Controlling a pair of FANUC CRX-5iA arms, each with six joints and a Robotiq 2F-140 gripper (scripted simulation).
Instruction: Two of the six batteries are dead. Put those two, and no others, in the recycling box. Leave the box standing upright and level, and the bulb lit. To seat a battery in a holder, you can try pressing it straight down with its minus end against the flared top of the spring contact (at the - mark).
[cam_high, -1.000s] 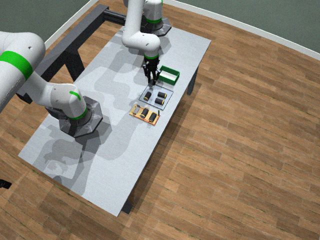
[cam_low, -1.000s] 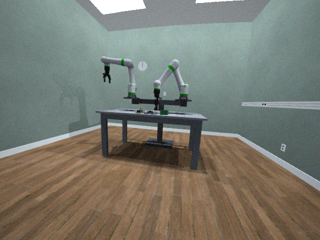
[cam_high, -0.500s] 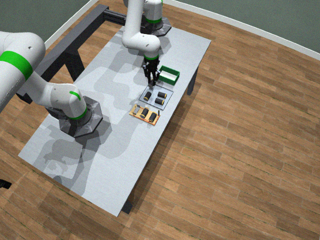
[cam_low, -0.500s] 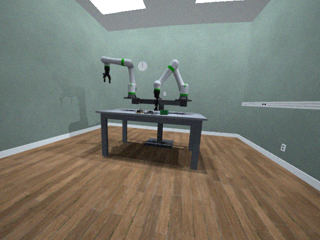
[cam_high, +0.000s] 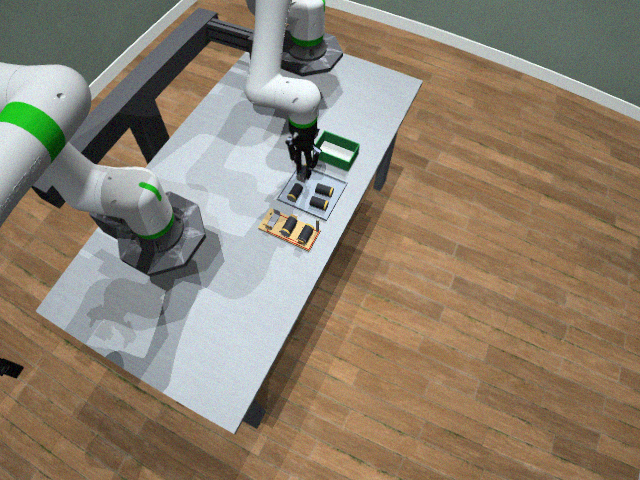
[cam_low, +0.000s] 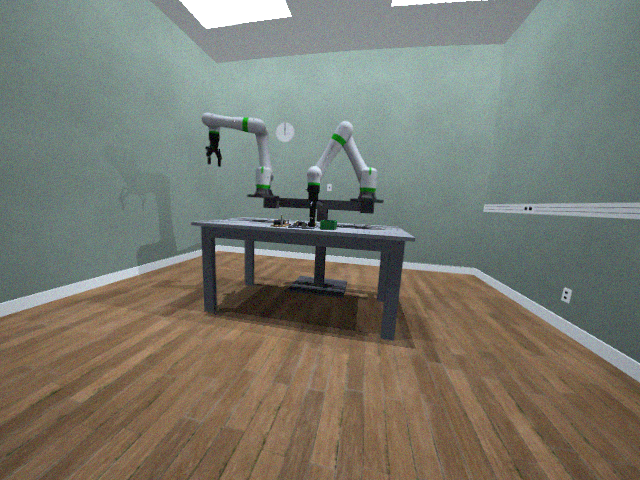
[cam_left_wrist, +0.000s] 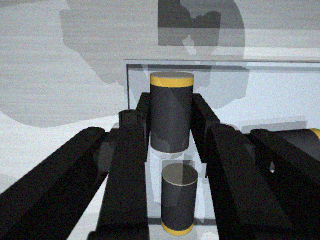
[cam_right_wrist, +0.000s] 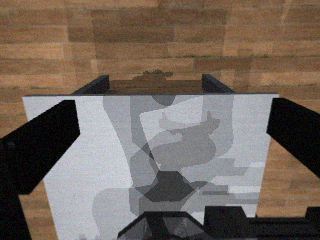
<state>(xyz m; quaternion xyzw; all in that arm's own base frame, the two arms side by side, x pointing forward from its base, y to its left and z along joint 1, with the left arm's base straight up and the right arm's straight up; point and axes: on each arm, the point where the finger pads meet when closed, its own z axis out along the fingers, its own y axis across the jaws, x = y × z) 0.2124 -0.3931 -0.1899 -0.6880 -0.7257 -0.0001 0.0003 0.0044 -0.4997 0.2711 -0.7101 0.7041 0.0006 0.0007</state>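
My left gripper (cam_high: 305, 172) (cam_low: 312, 222) (cam_left_wrist: 170, 107) is shut on a dark battery (cam_left_wrist: 170, 102), low over the tray's back edge; its yellow-banded end is uppermost in the left wrist view. Three batteries (cam_high: 295, 192) (cam_high: 324, 189) (cam_high: 318, 203) lie on the tray (cam_high: 306, 205). Two batteries (cam_high: 289, 225) (cam_high: 306, 234) sit in the wooden holder board (cam_high: 264, 226); its end nearer the robot bases shows no battery. The green recycling box (cam_high: 348, 163) (cam_low: 328, 224) stands upright with a pale inside. My right gripper (cam_low: 214, 159) (cam_right_wrist: 173, 116) is open and empty, high up. I cannot tell whether the bulb is lit.
The box stands close beside the left gripper, and the tray lies between the box and the holder board. A thin dark post (cam_high: 317, 225) rises at the board's outer end. The table's (cam_high: 222, 330) front edge runs close to the tray, box and board.
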